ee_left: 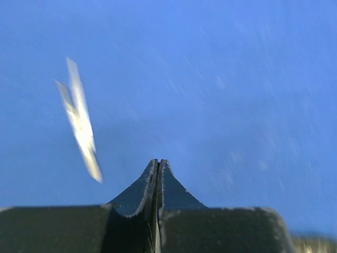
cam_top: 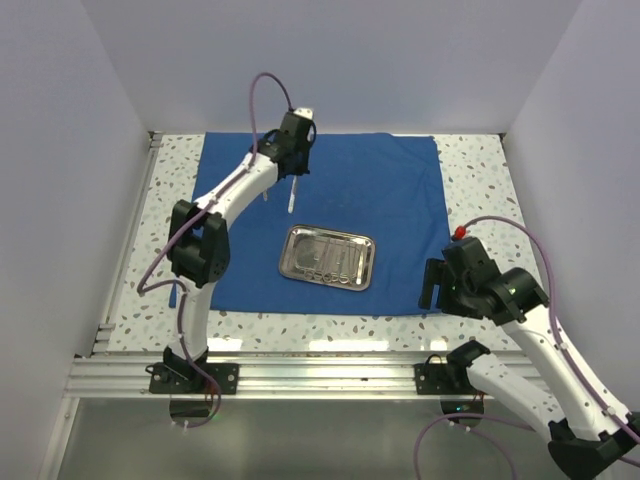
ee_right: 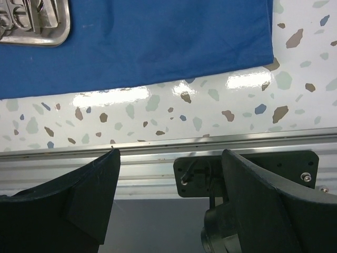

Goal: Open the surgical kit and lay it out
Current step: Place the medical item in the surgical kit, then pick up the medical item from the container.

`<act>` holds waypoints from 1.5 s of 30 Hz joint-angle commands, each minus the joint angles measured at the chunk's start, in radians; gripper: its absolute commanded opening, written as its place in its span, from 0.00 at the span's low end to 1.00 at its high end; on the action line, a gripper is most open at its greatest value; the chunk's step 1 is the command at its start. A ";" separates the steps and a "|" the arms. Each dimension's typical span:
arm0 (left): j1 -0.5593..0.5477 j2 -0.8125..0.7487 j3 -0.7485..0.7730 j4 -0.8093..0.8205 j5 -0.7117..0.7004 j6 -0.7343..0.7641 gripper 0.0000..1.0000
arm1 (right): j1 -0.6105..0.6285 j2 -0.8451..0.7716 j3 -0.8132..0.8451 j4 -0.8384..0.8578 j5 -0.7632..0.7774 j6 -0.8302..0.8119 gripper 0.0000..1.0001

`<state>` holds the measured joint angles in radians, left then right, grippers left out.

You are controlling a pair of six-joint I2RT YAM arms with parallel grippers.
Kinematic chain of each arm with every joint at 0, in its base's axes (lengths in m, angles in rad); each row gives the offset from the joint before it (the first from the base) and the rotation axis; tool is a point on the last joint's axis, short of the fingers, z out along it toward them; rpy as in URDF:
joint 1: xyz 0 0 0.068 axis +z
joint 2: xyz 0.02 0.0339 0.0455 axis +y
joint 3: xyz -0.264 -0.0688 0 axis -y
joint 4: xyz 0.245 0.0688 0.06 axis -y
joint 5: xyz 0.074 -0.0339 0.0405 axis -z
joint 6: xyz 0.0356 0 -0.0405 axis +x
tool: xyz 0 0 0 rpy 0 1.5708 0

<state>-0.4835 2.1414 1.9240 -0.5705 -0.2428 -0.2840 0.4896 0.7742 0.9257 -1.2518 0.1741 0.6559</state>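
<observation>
1. Overhead view: bright, even, diffuse light bouncing off the white walls (cam_top: 100, 100). Shadows on the blue cloth (cam_top: 400, 200) are faint and soft.
2. A pale glare strip runs along the near edge of the worktop (cam_top: 480, 180). The steel tray (cam_top: 327, 256) gleams.
3. Left wrist view: soft and streaky throughout. The silver instrument (ee_left: 79, 126) is smeared into a blown-out streak; the left hand (ee_left: 159, 163) is dark but sharper.
4. Right wrist view: crisp, with two white glare patches on the glossy worktop. The right hand (ee_right: 169, 153) is nearly black.

The drape (cam_top: 400, 190) is smooth matt blue cloth, the tray (cam_top: 284, 258) is polished, mirror-shiny steel, and the slim instrument (ee_left: 79, 124) is bright bare metal too. Meanwhile the tabletop (ee_right: 210, 100) is glossy speckled terrazzo-look stuff, and the frame rail (ee_right: 158, 153) looks like brushed aluminium.
</observation>
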 commanded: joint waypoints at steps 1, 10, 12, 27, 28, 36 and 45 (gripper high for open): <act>0.062 0.086 0.130 -0.032 -0.032 0.065 0.00 | -0.002 0.036 0.010 0.032 0.031 0.016 0.82; 0.175 0.319 0.397 0.012 -0.009 0.020 0.06 | -0.002 0.131 0.025 0.075 0.044 0.024 0.81; 0.192 0.340 0.397 0.058 0.016 0.005 0.46 | -0.002 0.155 0.032 0.087 0.042 0.030 0.81; -0.016 -0.024 -0.089 0.058 0.068 -0.041 0.86 | 0.000 0.234 0.028 0.221 0.016 0.042 0.81; -0.035 -0.047 -0.138 0.067 0.079 -0.064 0.83 | 0.000 0.232 0.028 0.224 0.016 0.042 0.81; -0.150 -0.143 -0.418 0.115 0.149 -0.147 0.69 | 0.000 0.154 -0.024 0.236 -0.004 0.037 0.81; -0.198 -0.069 -0.396 0.107 0.157 -0.176 0.60 | -0.002 0.076 -0.047 0.186 0.001 0.031 0.81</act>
<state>-0.6605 2.0441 1.4982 -0.4892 -0.0986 -0.4309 0.4896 0.8684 0.8803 -1.0458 0.1799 0.6811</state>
